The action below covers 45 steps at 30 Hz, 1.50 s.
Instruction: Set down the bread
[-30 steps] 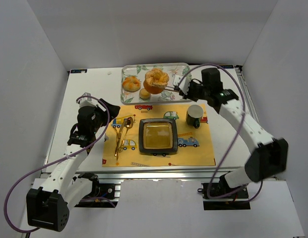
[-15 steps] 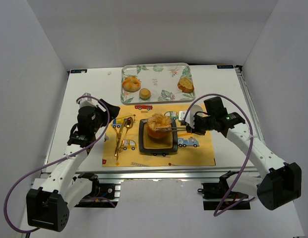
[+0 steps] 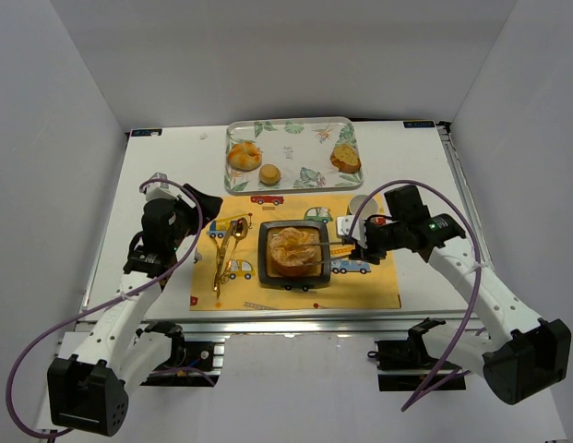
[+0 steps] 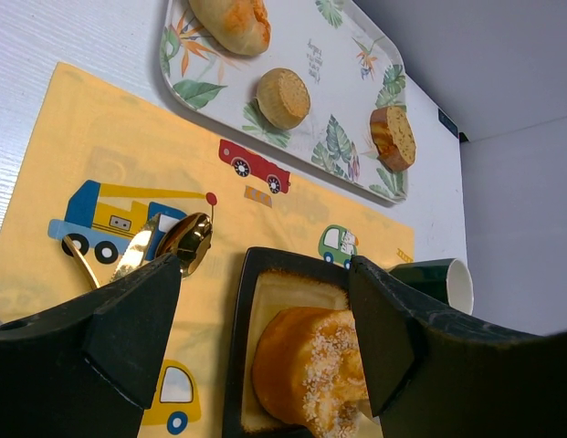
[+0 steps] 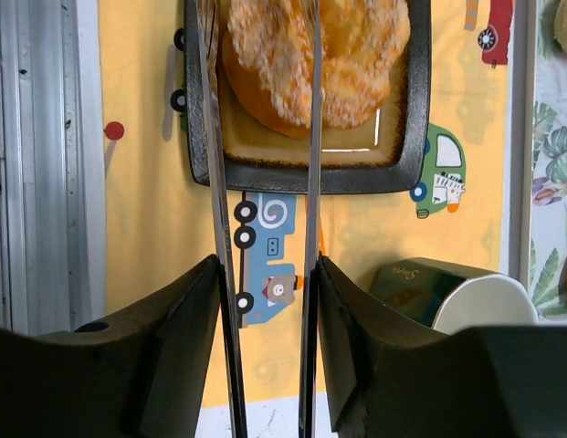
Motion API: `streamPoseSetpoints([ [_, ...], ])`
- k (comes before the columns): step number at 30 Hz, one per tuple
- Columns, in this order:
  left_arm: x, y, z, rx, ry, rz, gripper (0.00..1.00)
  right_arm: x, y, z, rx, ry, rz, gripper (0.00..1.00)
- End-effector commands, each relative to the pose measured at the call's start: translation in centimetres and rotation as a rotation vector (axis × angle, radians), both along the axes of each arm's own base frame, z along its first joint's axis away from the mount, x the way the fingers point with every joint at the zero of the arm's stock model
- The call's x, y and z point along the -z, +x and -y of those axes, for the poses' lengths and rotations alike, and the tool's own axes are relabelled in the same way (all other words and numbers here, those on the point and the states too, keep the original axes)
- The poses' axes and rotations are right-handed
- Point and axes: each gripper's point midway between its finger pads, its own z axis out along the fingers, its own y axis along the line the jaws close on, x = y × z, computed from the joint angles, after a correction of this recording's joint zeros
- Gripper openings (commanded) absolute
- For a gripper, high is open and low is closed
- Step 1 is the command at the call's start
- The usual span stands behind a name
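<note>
One bread roll [image 5: 329,55], on the black plate [image 5: 374,178] at frame top, dead ahead of the right gripper [image 5: 265,274]; its jaws clasp tongs [image 5: 310,210] whose arms reach it.

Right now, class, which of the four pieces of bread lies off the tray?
The large sugar-crusted bun, on the black square plate on the yellow mat; the rest lie on the leaf-patterned tray.
</note>
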Motion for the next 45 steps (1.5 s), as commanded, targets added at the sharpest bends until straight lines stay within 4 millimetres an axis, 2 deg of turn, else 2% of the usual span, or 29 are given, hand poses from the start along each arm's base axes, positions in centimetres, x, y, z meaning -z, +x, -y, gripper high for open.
streamPoseSetpoints([
  [1,-1.0,0.0,-0.2,-0.010,0.001,0.025,0.83,-3.3,-0.5,-1.1,-0.046,0.081,0.040,0.50],
  [5,-1.1,0.0,-0.2,-0.010,0.002,0.025,0.83,-6.4,-0.3,-2.1,-0.033,0.159,0.043,0.49],
  [6,-1.1,0.0,-0.2,-0.010,0.002,0.027,0.83,-7.9,0.3,-2.7,-0.004,0.200,0.042,0.49],
  [8,-1.2,0.0,-0.2,-0.011,-0.002,0.029,0.83,-9.2,1.5,-3.2,0.045,0.240,0.039,0.46],
  [11,-1.3,0.1,-0.2,-0.009,-0.003,0.032,0.83,-10.7,5.0,-4.3,0.178,0.289,0.011,0.42],
  [12,-1.3,0.1,-0.1,-0.007,-0.005,0.032,0.83,-9.5,6.9,-4.5,0.234,0.264,-0.014,0.42],
  [13,-1.3,0.1,-0.1,-0.006,-0.006,0.033,0.83,-10.7,8.4,-5.0,0.283,0.298,-0.016,0.41],
  [14,-1.3,0.2,-0.1,-0.004,-0.006,0.031,0.83,-10.7,9.6,-5.3,0.314,0.305,-0.026,0.40],
  [15,-1.3,0.2,0.0,-0.003,-0.006,0.031,0.83,-9.1,11.5,-5.6,0.365,0.278,-0.062,0.40],
  [16,-1.4,0.2,0.0,-0.002,-0.005,0.033,0.83,-9.1,12.7,-6.2,0.405,0.296,-0.090,0.40],
  [17,-1.5,0.2,0.0,-0.003,-0.007,0.034,0.83,-10.1,14.2,-6.7,0.429,0.319,-0.090,0.40],
  [18,-1.5,0.3,0.0,-0.003,-0.007,0.036,0.83,-8.0,16.0,-7.1,0.476,0.289,-0.142,0.40],
  [19,-1.6,0.3,0.0,-0.004,-0.009,0.040,0.83,-7.3,17.1,-7.5,0.508,0.290,-0.175,0.40],
  [20,-1.7,0.3,0.0,-0.005,-0.012,0.043,0.83,-8.8,18.3,-8.2,0.553,0.331,-0.215,0.40],
  [21,-1.8,0.3,0.0,-0.006,-0.014,0.045,0.83,-6.1,19.8,-8.8,0.598,0.304,-0.303,0.40],
  [23,-1.8,0.2,-0.1,-0.013,-0.018,0.049,0.83,-5.0,22.2,-9.3,0.693,0.330,-0.414,0.41],
  [25,-1.8,0.2,-0.2,-0.017,-0.020,0.050,0.83,-4.3,23.3,-9.7,0.735,0.351,-0.438,0.42],
  [26,-1.7,0.1,-0.2,-0.018,-0.023,0.048,0.83,-2.9,23.9,-10.0,0.774,0.348,-0.481,0.43],
  [27,-1.7,0.0,-0.2,-0.019,-0.027,0.047,0.83,-3.0,24.7,-9.8,0.804,0.355,-0.482,0.43],
  [30,-1.5,-0.2,-0.2,-0.020,-0.031,0.044,0.83,-1.4,26.2,-9.6,0.888,0.371,-0.560,0.44],
  [33,-1.5,-0.1,-0.6,-0.043,-0.026,0.040,0.83,-0.2,26.6,-9.6,0.906,0.380,-0.610,0.44],
  [37,-1.1,-0.1,-0.8,-0.053,-0.017,0.025,0.83,0.2,26.9,-9.9,0.959,0.416,-0.686,0.48],
  [45,-1.3,0.5,-0.7,-0.052,-0.011,0.013,0.83,2.8,25.5,-10.2,0.999,0.417,-0.847,0.52],
])
